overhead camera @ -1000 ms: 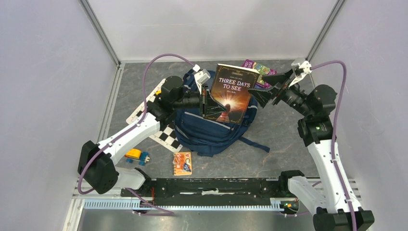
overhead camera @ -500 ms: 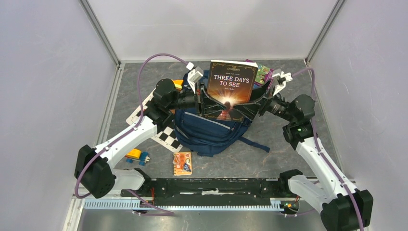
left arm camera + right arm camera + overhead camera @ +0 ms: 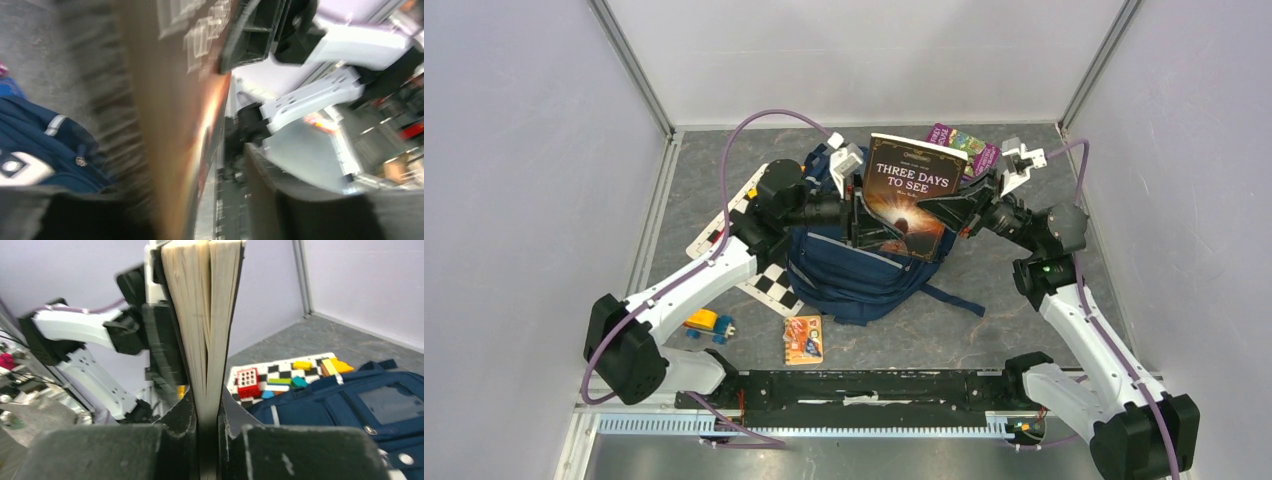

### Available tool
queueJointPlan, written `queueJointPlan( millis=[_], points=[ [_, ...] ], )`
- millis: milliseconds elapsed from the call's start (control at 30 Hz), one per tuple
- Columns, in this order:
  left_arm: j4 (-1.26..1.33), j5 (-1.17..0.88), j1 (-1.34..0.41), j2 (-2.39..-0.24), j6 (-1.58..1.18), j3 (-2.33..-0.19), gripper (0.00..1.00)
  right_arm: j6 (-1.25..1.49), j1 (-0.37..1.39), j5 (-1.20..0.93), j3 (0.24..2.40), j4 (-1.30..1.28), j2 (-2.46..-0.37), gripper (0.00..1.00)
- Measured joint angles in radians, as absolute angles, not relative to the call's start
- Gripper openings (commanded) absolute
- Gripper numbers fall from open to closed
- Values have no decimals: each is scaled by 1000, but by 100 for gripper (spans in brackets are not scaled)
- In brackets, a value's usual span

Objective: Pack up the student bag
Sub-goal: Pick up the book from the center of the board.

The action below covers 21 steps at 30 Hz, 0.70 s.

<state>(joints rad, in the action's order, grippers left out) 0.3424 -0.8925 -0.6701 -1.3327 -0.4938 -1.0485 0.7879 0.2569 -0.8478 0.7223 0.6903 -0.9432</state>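
We note the left claw [image 3: 857, 212] releasing the left edge of the brown-covered paper book [image 3: 911, 185], which is held upright over the navy-blue fabric backpack [image 3: 854, 275] lying mid-tabletop [image 3: 994, 260]. The right claw [image 3: 929, 207] pinches the book's right page edge. The bag looks soft and floppy, so best held by its opening rim. Its contents are hidden.

walls [image 3: 524, 150]: plain pale lilac | floor [image 3: 924, 335]: mottled grey (stone-look) | corner posts [image 3: 631, 65]: aluminium | light: even, soft
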Motion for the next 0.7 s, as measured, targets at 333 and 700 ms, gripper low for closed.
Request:
queueJointPlan(
  millis=[333, 700],
  points=[
    [-187, -482, -796, -1333, -48, -1145, 100, 355, 281, -485, 947, -89, -892, 0],
    [-511, -74, -918, -1321, 205, -991, 100, 154, 258, -64, 883, -475, -778, 0]
  ],
)
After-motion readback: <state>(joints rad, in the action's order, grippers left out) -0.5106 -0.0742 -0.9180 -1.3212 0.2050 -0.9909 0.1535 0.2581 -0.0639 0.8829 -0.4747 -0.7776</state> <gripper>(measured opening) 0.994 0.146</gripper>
